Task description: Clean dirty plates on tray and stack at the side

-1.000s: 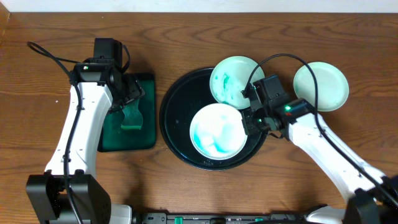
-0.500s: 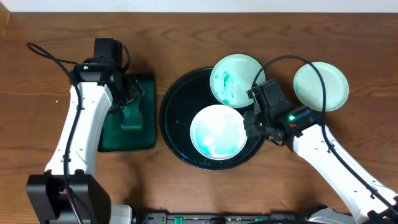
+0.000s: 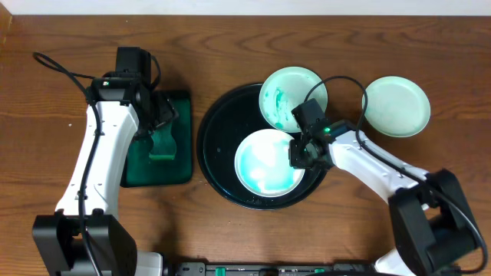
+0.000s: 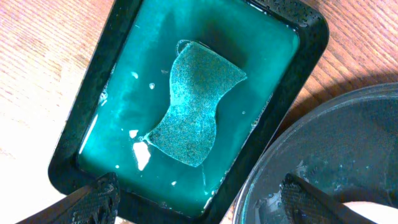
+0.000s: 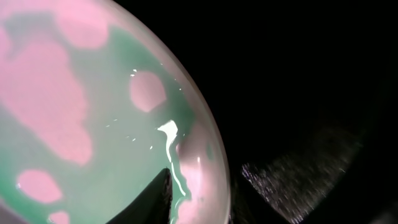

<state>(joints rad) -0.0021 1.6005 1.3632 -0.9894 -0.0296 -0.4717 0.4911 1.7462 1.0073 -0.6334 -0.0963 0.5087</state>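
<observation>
The left gripper (image 4: 199, 202) hovers with jaws spread wide over the sponge (image 4: 194, 106) in its green rectangular tray (image 4: 87, 112). On the black round tray (image 3: 211, 138) lies a teal-smeared plate (image 3: 265, 162). The right gripper (image 5: 208, 190) straddles its rim (gripping or not, I cannot tell).

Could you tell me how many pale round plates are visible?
3: a teal-smeared plate inside the black round tray, a second plate overlapping its far rim, a third plate on the table rightward.

tray (image 3: 219, 115) showing glossy black | front plate (image 3: 265, 161) wearing teal wash | rear plate (image 3: 284, 96) showing teal smears | side plate (image 3: 395, 106) showing plain mint | sponge (image 4: 196, 106) looking speckled teal
</observation>
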